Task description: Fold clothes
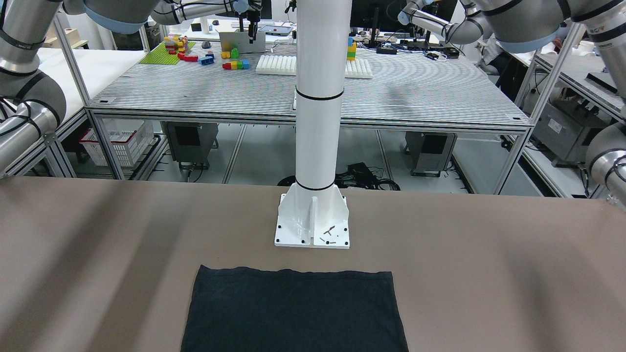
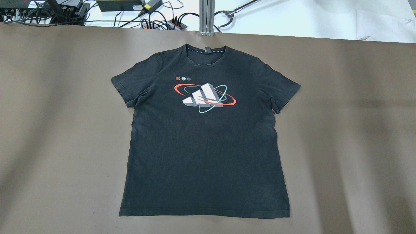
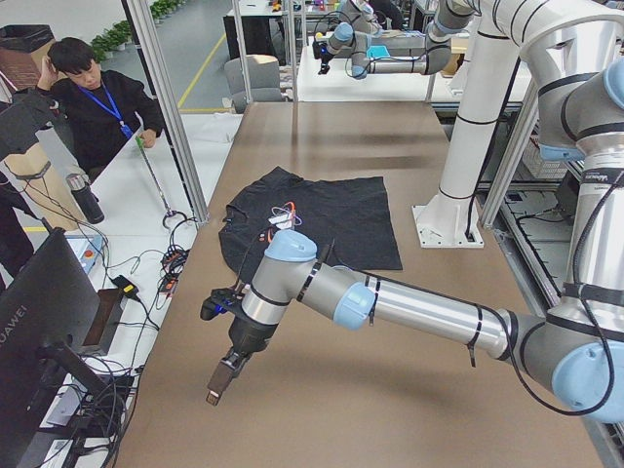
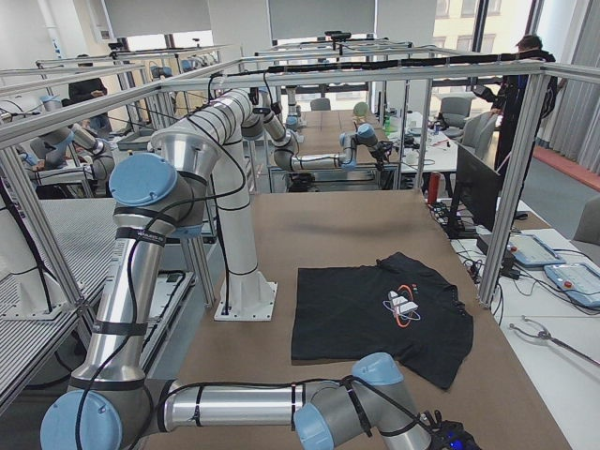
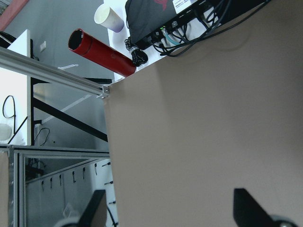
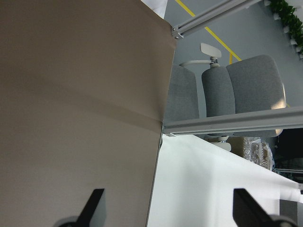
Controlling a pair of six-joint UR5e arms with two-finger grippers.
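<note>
Black T-shirt (image 2: 204, 146) lies flat on table (image 2: 341, 130); left hand (image 5: 171, 208) and right hand (image 6: 170, 208) spread wide.

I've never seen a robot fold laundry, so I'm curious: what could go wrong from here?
The shirt lies flat on the table, so a pinch might catch only its top layer or miss the hem. The left gripper hangs at the table's edge near loose cables and could snag them swinging in. The spread sleeves may make the fold crooked.
</note>
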